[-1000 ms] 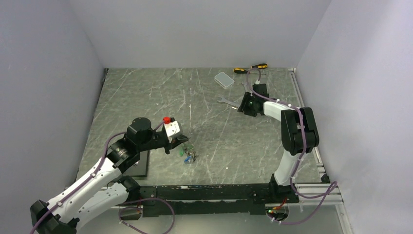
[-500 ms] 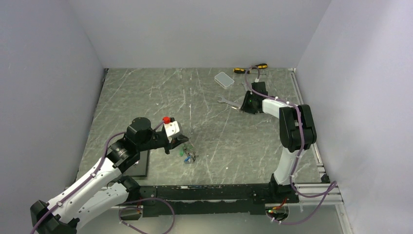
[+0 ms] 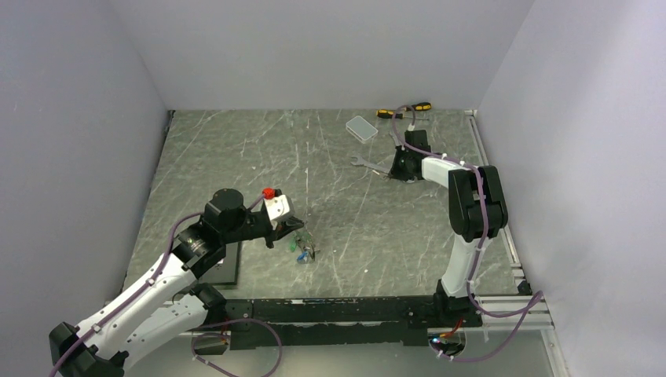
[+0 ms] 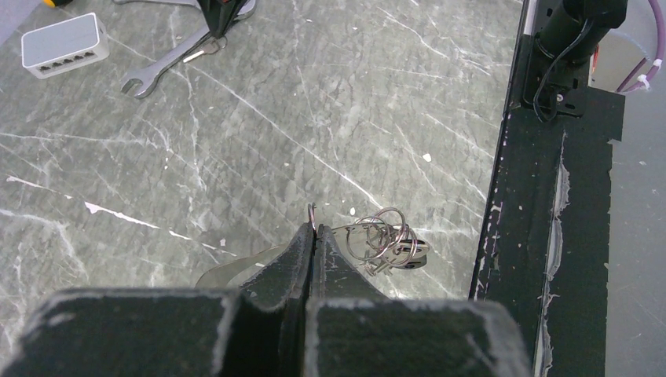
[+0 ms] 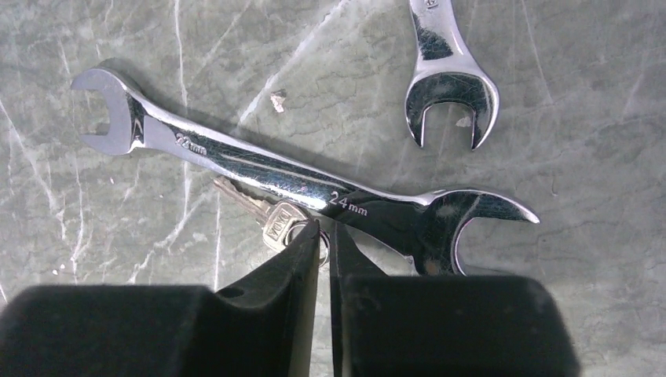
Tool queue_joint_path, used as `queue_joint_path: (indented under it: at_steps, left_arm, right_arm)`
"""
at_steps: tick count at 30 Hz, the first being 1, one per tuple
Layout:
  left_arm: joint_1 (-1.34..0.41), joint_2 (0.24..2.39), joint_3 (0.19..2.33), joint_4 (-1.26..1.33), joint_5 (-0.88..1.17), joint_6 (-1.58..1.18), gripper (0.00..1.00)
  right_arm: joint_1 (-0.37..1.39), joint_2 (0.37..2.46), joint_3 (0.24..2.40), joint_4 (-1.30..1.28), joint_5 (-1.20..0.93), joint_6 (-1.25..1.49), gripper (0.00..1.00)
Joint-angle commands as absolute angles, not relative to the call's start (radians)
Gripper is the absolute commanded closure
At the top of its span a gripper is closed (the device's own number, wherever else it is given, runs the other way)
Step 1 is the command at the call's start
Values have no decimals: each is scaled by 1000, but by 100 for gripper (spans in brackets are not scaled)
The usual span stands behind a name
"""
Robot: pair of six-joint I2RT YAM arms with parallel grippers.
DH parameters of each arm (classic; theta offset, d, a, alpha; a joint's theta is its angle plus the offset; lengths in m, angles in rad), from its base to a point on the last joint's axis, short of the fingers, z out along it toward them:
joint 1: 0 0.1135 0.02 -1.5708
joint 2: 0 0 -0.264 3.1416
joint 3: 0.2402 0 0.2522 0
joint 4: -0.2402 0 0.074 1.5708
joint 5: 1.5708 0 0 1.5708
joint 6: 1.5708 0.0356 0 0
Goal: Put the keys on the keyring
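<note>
My left gripper (image 4: pixel 314 232) is shut on the thin wire of the keyring (image 4: pixel 312 210), well above the table near its front edge (image 3: pixel 298 229). A bunch of keys (image 4: pixel 397 251) on small rings hangs on the wire to the right of the jaws. From above, green and blue heads show (image 3: pixel 302 250). At the back right, my right gripper (image 5: pixel 324 232) (image 3: pixel 397 174) is down on the table. Its fingertips have closed to a narrow gap on the small ring of a lone silver key (image 5: pixel 279 220). That key's blade lies beside a 24 mm wrench (image 5: pixel 314 184).
A second wrench (image 5: pixel 448 78) lies just beyond the first. A white box (image 3: pixel 362 127) and yellow-black screwdrivers (image 3: pixel 404 110) sit at the back edge. A black pad (image 3: pixel 224 263) lies under the left arm. The black front rail (image 4: pixel 542 196) runs close to the keys.
The right gripper's jaws have closed from wide apart down onto the lone key's ring, and its wrist has shifted slightly toward the back. The left arm has not moved.
</note>
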State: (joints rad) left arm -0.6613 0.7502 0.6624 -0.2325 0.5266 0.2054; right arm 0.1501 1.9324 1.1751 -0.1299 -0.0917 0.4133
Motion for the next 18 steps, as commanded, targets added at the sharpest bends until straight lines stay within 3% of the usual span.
queue_joint_path:
  at_steps: [1,6,18]
  left_arm:
    - [-657,747,716,-193,558,219,100]
    - [-655,748,716,-192,554,219,100]
    - [-653,755,717,-195,552,221,100]
  right_arm:
    - [147,1943,1193,-148,-105,396,90]
    - [146,1914,1173,-121,-159,398,100]
    - [183,1782,1088,-109,-194,389,100]
